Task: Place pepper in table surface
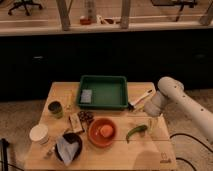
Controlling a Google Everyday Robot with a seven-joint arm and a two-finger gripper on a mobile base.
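Observation:
The slender green pepper [136,131] lies on the light wooden table surface [125,152], right of the orange bowl. My white arm reaches in from the right, and my gripper [151,124] hangs just above the table by the pepper's right end. It does not touch the pepper.
A dark green tray [102,82] holding a small grey item sits at the back centre. An orange bowl [95,139] holds a round orange fruit [105,130]. A dark green cup [55,108], a white cup [39,133], a black bowl with a bag [67,147], snacks [80,120] and a white utensil [140,98] also stand here.

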